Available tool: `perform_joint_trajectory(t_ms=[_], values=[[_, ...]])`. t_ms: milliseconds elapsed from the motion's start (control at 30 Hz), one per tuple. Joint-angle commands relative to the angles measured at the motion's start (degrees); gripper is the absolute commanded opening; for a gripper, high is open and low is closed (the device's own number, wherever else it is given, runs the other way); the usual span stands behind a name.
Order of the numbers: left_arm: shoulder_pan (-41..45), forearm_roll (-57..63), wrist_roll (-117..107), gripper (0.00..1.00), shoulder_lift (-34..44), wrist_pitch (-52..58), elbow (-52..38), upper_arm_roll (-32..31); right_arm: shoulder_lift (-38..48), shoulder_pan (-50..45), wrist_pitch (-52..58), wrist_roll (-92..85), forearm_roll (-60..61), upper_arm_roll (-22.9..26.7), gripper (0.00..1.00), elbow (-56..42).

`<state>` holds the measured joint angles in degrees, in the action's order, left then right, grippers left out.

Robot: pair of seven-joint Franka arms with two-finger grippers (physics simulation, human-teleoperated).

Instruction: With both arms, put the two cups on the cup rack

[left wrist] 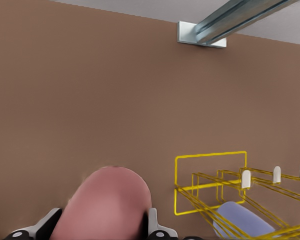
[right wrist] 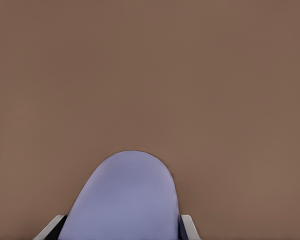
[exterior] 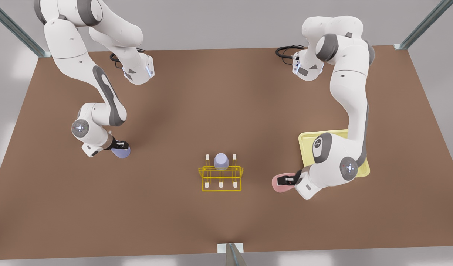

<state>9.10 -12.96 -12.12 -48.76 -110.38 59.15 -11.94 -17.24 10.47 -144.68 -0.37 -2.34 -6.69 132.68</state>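
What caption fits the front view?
Left gripper holds the pale pink cup, right gripper the lavender cup, flanking the yellow wire rack.

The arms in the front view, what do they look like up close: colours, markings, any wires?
Both arms are glossy white, built of rounded segments with grey joint sections. Grey round caps with small lit dots mark the joints near each wrist. A black cable loops by each base. Each arm ends in a small black pincer: the left pincer and the right pincer. In the wrist views the fingers look pale grey.
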Motion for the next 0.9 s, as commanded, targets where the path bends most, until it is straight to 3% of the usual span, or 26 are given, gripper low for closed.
perform_joint_trajectory(t_ms=[0,133,567,767,867], values=[[1.3,-1.0,-23.0,0.84,-2.4,1.2,-3.3,-0.5,-0.1,-0.1,0.1,-2.2,0.2,-0.1,0.86,0.0],[1.5,-6.0,-23.0,0.84,-3.8,-8.0,-5.0,-0.5,-0.4,-0.2,0.2,-2.9,0.2,-0.1,0.86,0.2],[7.5,-9.4,-23.0,0.84,-7.5,-11.4,-7.5,-0.5,-1.0,-1.1,1.6,-2.7,0.2,-0.2,0.84,-0.7],[9.5,-9.4,-23.0,0.85,-8.3,-13.5,-7.5,-0.4,-0.4,-1.1,4.3,-2.1,0.2,-3.2,0.83,-2.9],[10.2,-9.4,-23.0,0.87,-8.7,-14.7,-7.5,-0.4,0.6,-1.1,5.2,-2.1,4.9,-8.5,0.83,-5.0]])
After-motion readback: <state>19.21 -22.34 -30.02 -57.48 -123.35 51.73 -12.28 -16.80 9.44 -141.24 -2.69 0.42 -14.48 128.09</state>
